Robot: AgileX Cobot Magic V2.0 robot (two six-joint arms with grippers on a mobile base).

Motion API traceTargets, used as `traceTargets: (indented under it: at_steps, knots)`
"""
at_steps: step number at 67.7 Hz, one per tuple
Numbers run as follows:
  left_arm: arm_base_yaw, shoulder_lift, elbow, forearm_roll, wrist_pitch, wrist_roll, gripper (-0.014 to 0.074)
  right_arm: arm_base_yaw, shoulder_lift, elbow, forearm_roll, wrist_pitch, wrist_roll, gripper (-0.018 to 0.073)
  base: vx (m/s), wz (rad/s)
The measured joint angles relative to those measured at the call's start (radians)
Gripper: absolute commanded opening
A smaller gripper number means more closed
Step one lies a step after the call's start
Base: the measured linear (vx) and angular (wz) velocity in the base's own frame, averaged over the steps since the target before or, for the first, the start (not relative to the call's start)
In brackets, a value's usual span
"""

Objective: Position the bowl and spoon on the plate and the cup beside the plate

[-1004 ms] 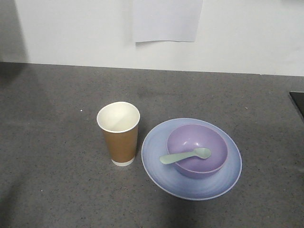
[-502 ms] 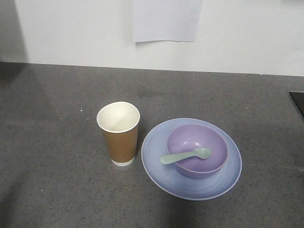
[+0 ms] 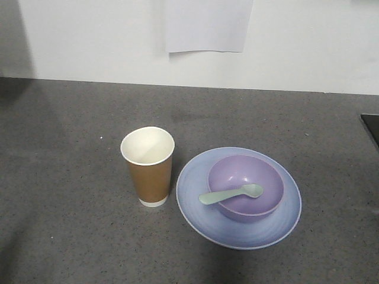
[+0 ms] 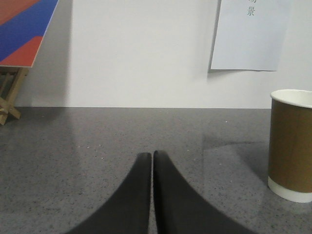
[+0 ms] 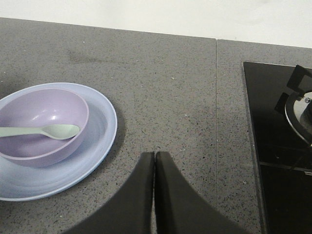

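**Beside both clenched grippers, the setting lies untouched**

Left of the right gripper (image 5: 154, 155), whose fingers press together holding nothing, the plate (image 5: 100, 141) carries the bowl (image 5: 44, 109) with the spoon (image 5: 46, 131) inside. Right of the left gripper (image 4: 152, 155), likewise clenched empty, stands the cup (image 4: 291, 146).

This looks like a kitchen set up for testing; a grey speckled stone countertop (image 3: 71, 177) runs up to a plain white wall (image 3: 308, 41); a black glass hob (image 5: 282, 146) with a gas burner (image 5: 301, 109) is set into the countertop; a printed paper sheet (image 3: 207, 25) is stuck on the wall above the countertop; a wooden easel (image 4: 10, 92) with a red-and-blue board (image 4: 24, 29) stands at the countertop's far end.
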Motion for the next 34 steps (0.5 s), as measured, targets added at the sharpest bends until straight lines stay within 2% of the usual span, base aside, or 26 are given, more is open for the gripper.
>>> traceTargets:
  at_steps: [18, 34]
  knots:
    - [0.000, 0.000, 0.000, 0.000, 0.000, 0.000, -0.0006, 0.000, -0.023, 0.011, -0.004, -0.005, -0.003, -0.0011, 0.00, 0.00]
    - [0.000, 0.000, 0.000, 0.000, 0.000, 0.000, -0.0006, 0.000, -0.168, 0.206, 0.005, -0.146, -0.006, -0.0011, 0.00, 0.00]
